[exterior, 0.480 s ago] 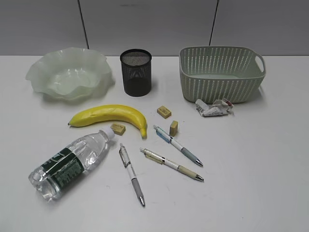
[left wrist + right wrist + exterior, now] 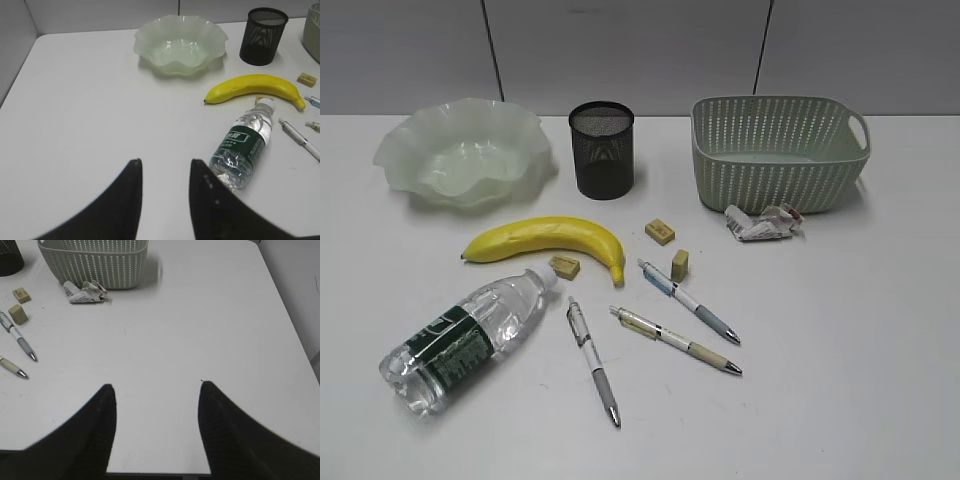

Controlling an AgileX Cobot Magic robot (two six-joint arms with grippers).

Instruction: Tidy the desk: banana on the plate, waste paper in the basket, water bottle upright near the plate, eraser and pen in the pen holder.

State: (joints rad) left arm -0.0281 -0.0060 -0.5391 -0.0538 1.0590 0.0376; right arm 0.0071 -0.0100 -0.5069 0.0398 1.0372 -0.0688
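- The wide white flat desk (image 2: 860, 380) carries everything loose; judging by how things lie, no part of the tidying is done yet.
- The curved yellow banana (image 2: 546, 240) lies on the desk in front of the translucent pale green dish with a wavy rim (image 2: 463, 150), near it but not on it. The dish is empty, so it can take the fruit.
- The clear plastic water bottle with a dark green label (image 2: 470, 335) lies on its side, white cap pointing toward the banana. It has to be stood up near the dish.
- The small crumpled wad of white printed paper (image 2: 764, 224) sits just beside the front wall of the pale grey-green perforated basket (image 2: 778, 150), outside it.
- Three small tan erasers (image 2: 661, 232) and three slim pens (image 2: 688, 302) are scattered in the middle, in front of the black metal mesh cup (image 2: 602, 148), which looks empty.
- The left pincer (image 2: 165, 186) hangs over bare desk with its fingers apart, holding nothing; the bottle's base is just to its right, a likely first target.
- The right pincer (image 2: 156, 412) stands wider apart, also empty, over bare desk well short of the paper wad.
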